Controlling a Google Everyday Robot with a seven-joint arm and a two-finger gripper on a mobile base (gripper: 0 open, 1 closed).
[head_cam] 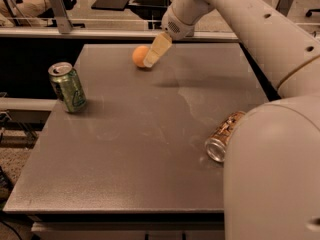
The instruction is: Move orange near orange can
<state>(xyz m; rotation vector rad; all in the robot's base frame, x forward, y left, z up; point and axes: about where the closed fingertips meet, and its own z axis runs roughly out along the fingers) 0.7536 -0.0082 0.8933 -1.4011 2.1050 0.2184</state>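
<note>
The orange is a small round fruit at the far middle of the grey table. My gripper hangs right beside it on its right, the pale fingers touching or overlapping the fruit's edge. The orange can, copper-brown patterned with silver ends, lies on its side near the right edge, partly hidden by my arm.
A green can with a silver top stands upright near the table's left edge. My white arm fills the right side of the view. A rail and chairs stand beyond the far edge.
</note>
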